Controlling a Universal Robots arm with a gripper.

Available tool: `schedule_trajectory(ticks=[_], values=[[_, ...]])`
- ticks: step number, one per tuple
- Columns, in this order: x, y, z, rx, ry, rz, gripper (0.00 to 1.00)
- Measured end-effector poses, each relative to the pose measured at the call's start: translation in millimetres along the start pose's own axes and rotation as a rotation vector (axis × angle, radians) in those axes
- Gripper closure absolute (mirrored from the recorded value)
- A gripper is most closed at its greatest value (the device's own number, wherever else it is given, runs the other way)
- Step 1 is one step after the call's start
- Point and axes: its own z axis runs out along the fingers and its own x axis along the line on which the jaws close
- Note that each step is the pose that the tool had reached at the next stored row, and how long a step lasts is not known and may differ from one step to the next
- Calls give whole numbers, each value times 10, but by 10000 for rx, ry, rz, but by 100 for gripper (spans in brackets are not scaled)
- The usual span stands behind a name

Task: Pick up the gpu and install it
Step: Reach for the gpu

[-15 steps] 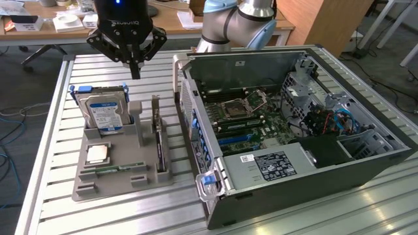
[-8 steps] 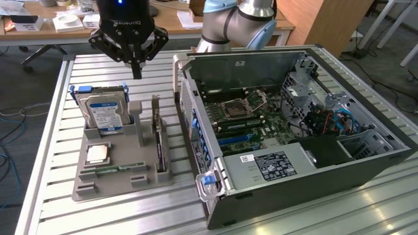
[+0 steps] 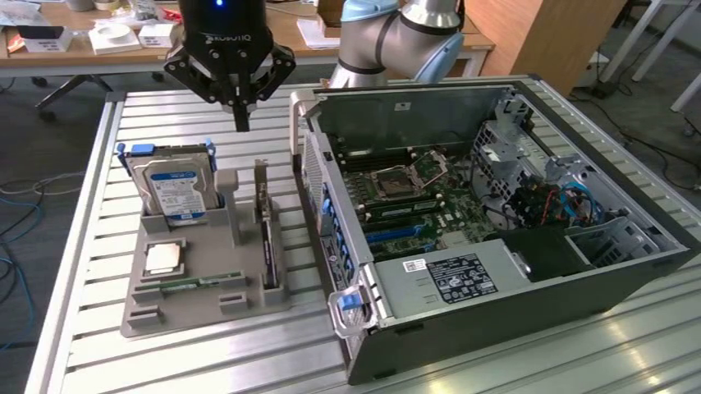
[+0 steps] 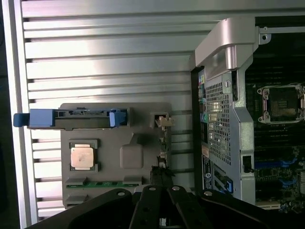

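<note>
The gripper (image 3: 242, 123) hangs over the slatted metal table (image 3: 77, 328) with its fingers pressed together and nothing between them, above the far end of the grey parts holder (image 3: 192, 305). The gpu (image 3: 266, 238) stands on edge in that holder's slot nearest the open computer case (image 3: 613, 287), its silver bracket at the far end.

From where I stand, the pickup calls for opening the fingers before descending, then coming straight down astride the card's thin top edge. In the wrist view the gpu (image 4: 162, 152) runs in line with the fingers, so I'd pinch across the board's flat faces, away from the bracket, and lift vertically so it clears the slot without scraping.

Counted: one gpu, one blue-framed hard drive (image 3: 173, 187), one processor chip (image 3: 164, 258), one green memory stick (image 3: 195, 285), one holder, one case.
</note>
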Motion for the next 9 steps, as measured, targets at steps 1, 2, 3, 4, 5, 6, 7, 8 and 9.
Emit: schedule_trajectory(ticks=[1,2,3,4,5,6,7,8,9], values=[[0,0,0,1,0,1,90],[0,0,0,0,0,1,90],[0,0,0,0,0,0,90],[0,0,0,1,0,1,90],[-1,0,0,0,0,1,90],[-1,-3,0,1,0,0,90],[-2,-8,0,0,0,-2,90],[-2,-16,-1,1,0,-1,90],[-2,-25,-1,0,0,0,90]])
